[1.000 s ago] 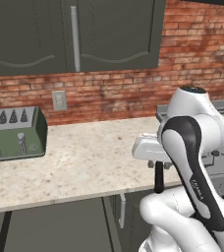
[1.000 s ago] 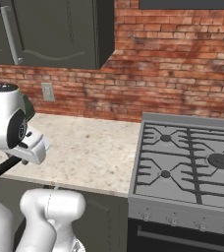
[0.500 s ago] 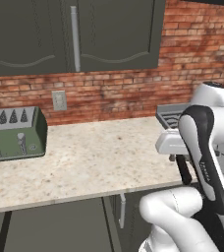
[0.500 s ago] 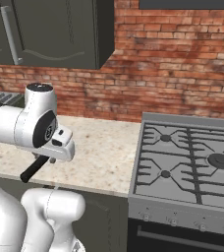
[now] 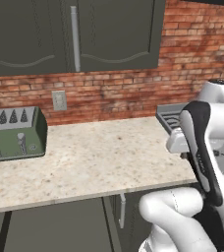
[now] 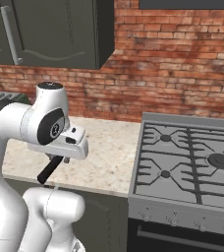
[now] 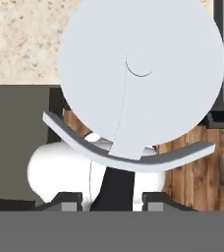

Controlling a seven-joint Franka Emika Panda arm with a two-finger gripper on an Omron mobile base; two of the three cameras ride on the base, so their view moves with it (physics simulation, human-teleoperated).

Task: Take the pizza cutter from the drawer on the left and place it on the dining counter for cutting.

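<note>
- One tool in play: cutter (image 7: pixel 133 98) sits clamped between the fingers (image 7: pixel 113 199), black handle low in the grip, round blade fanning up and out past the tips.
- Fingers closed narrow on the handle; grip prob. keeps the blade clear of the arm for carrying.
- In right base view the handle (image 6: pixel 50 170) pokes down-left under the hand, over the tabletop (image 6: pixel 109 152) edge, stove (image 6: pixel 192 162) off to the side.
- Vs 0.5 s ago: arm swung further toward the stove side; toaster (image 5: pixel 13 135) & tabletop unchanged.
- Dining counter not reached yet, by my read.
</note>
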